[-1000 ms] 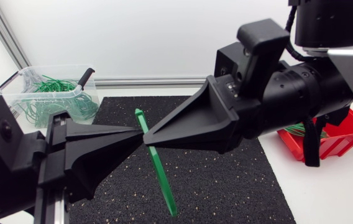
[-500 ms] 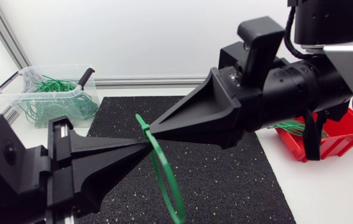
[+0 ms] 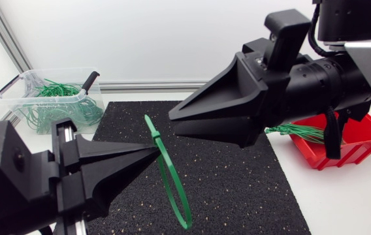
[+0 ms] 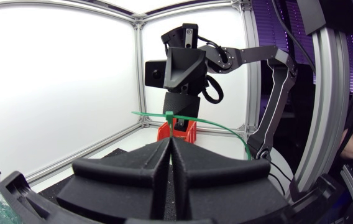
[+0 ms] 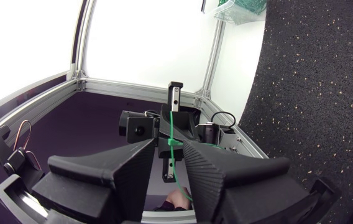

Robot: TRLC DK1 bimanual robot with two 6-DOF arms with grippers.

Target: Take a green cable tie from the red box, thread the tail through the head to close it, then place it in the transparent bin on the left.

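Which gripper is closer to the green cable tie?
Left. The left gripper is shut on the green cable tie; the right gripper hangs open just beside it, not touching.

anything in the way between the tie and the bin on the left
Nothing visible. The looped tie is in the left gripper, with only bare mat between it and the bin. The right gripper is on the far side, clear of that path.

red box (image 3: 363,140) half hidden behind right arm (image 3: 316,85), left arm (image 3: 9,179) cut off
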